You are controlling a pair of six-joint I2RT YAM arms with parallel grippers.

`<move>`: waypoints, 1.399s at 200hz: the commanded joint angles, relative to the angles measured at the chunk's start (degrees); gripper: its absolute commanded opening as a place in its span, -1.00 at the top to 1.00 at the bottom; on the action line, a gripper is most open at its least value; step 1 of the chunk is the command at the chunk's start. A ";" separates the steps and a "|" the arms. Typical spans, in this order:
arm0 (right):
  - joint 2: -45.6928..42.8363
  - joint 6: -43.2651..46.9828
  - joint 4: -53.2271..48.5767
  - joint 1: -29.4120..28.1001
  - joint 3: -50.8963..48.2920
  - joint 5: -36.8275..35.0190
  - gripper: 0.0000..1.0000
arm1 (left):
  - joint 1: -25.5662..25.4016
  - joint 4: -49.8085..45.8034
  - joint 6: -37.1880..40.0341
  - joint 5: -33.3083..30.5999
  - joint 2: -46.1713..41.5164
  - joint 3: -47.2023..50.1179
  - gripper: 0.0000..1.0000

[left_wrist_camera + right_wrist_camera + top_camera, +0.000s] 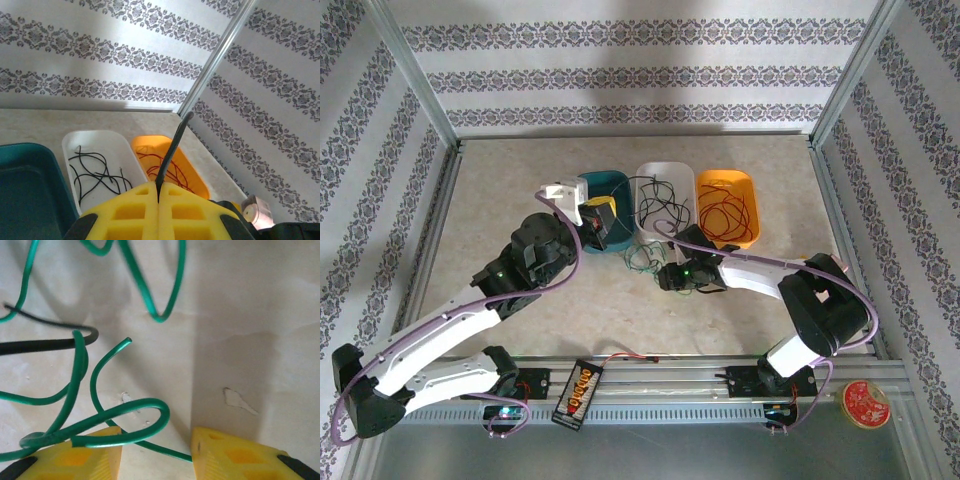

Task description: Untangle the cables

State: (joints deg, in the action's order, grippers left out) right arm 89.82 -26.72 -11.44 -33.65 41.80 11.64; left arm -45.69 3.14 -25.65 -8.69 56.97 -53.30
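My left gripper (159, 187) is shut on a thin dark cable (172, 150) that rises up from between its yellow fingertips. In the top view it (603, 226) hangs over the right end of the teal tray (620, 182). Black cables (658, 200) lie in the white tray (665, 170), red cables (725, 212) in the orange tray (745, 185). Green cables (642, 262) lie loose on the table in front of the trays. My right gripper (156, 452) is low over them and open; a green loop (125, 412) crosses its left finger (95, 455) and runs across the gap. A black cable (45, 345) lies beyond.
A black-orange battery pack (578, 390) with a red-black lead rests on the near rail. A red round tin (866, 403) sits at the near right corner. Aluminium posts and patterned walls enclose the table. Lilac arm cables (575, 270) arc over both arms.
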 commanded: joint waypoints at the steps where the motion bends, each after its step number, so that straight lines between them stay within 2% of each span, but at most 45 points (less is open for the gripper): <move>1: 1.15 -1.82 -5.74 2.10 -2.82 -4.43 0.12 | -0.45 0.29 2.00 4.01 -0.31 -5.56 1.00; 38: 0.72 -3.17 -5.35 4.11 -3.54 -4.26 0.12 | -0.52 0.77 2.95 8.27 -0.86 -9.60 1.00; 138: -0.08 -5.42 -4.70 7.31 -4.71 -4.08 0.12 | -0.54 0.64 8.97 9.44 -3.96 -16.24 1.00; 175: -0.13 -6.41 -4.56 8.80 -5.13 -3.95 0.12 | -0.54 4.53 9.01 15.45 -3.64 -17.50 1.00; 224: -1.34 -7.55 -4.38 10.24 -5.98 -4.26 0.12 | -0.54 7.14 9.25 17.51 -4.05 -17.52 1.00; 250: -1.91 -7.81 -3.88 10.88 -6.38 -3.73 0.12 | -0.54 6.27 10.18 16.91 -3.58 -17.99 1.00; 280: -4.72 -8.08 -4.33 10.89 -6.47 -3.66 0.12 | -0.54 4.73 10.02 13.02 -1.34 -18.02 1.00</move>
State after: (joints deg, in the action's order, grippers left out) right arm 86.89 -34.28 -9.13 -24.84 37.65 15.53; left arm -45.69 6.52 -16.69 7.01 54.15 -69.63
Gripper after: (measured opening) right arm 0.442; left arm 0.044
